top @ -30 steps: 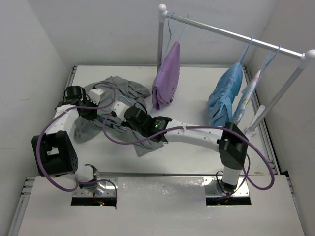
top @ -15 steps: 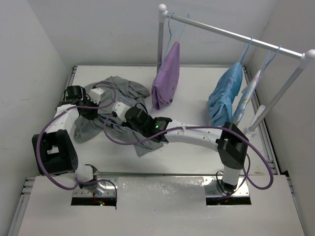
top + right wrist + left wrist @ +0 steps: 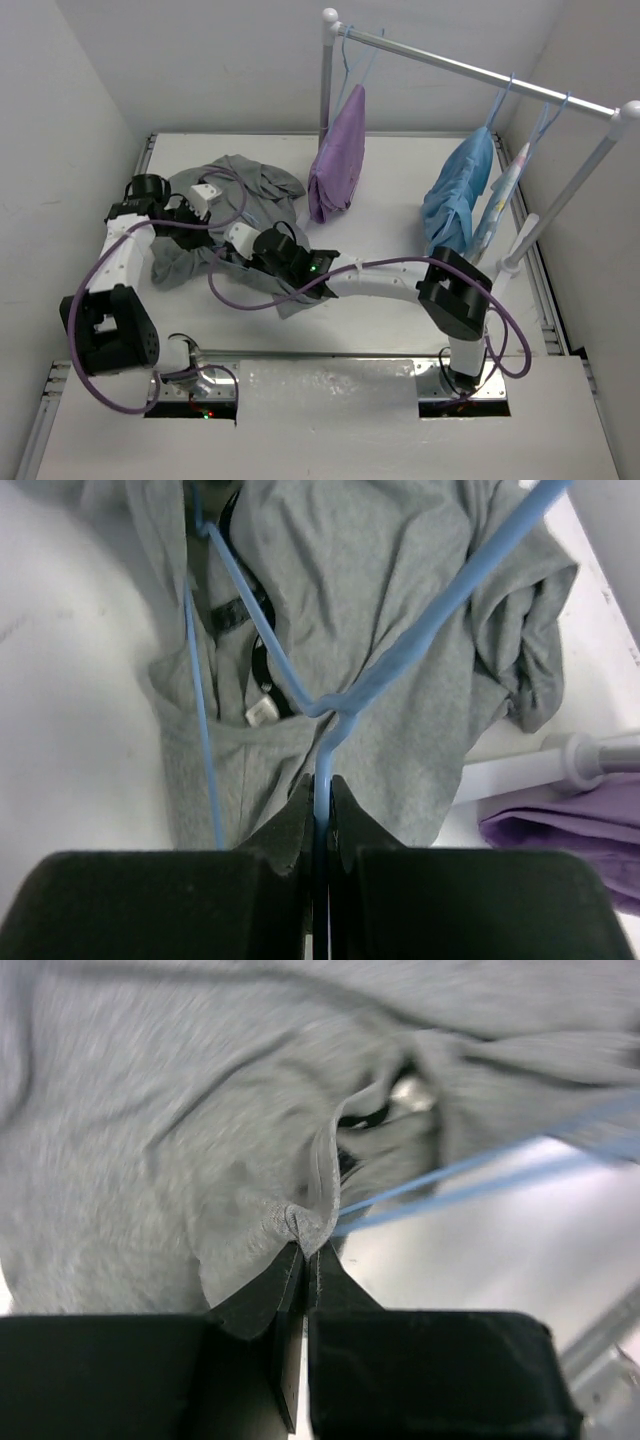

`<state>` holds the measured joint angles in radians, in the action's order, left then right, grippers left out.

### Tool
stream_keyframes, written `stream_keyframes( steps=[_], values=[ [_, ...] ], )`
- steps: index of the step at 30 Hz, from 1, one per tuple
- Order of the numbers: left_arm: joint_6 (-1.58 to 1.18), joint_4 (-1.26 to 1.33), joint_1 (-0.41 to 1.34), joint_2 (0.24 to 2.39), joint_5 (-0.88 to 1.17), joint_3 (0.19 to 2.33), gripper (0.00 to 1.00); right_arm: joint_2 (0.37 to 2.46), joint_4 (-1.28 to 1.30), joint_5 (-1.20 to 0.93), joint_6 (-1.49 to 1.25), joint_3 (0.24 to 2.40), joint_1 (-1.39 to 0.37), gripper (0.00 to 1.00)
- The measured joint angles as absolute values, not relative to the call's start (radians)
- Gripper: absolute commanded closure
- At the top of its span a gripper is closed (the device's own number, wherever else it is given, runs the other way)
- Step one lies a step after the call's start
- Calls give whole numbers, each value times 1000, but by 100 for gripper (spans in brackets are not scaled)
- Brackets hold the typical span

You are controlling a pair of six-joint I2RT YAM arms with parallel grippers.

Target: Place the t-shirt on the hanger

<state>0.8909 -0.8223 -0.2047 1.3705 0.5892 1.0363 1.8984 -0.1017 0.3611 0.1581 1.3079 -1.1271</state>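
On the white table [image 3: 400,175] (white walls [image 3: 200,60] around) lies the t-shirt [image 3: 255,180].

The white desk [image 3: 400,170] carries a crumpled grey t-shirt [image 3: 265,178]. It lies in a loose heap on the left half, spreading from near the back edge toward the front, with folds and bunched edges. A clothes rack [image 3: 327,90] stands on the desk, one post at the back middle and the other close to the right edge.

White walls [image 3: 90,90] enclose a white table [image 3: 400,165] bearing a metal clothes rail [image 3: 470,65]
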Motion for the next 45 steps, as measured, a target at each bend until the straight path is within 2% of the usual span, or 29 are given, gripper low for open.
stream_keyframes(
  steps=[6,12,17,24,31,32,42,45],
  values=[
    [992,-962,-78,1227,673,1095,100,1795,-246,310,202,1079,-1127,100],
    [1059,-1122,8,1212,761,1280,100,1555,-364,273,239,862,-1126,100],
    [1038,-1190,123,1219,792,1364,100,1463,-447,273,253,836,-1140,100],
    [989,-1226,248,1246,829,1439,100,1470,-472,273,271,837,-1165,100],
    [973,-1207,304,1251,839,1382,100,1538,-509,286,284,836,-1163,100],
    [962,-1191,315,1252,831,1367,98,1549,-514,283,287,836,-1167,100],
    [809,-987,353,1280,646,1217,40,1626,-645,213,271,744,-1135,100],
    [772,-952,344,1294,563,1209,31,1695,-685,152,226,732,-1100,100]
  ],
)
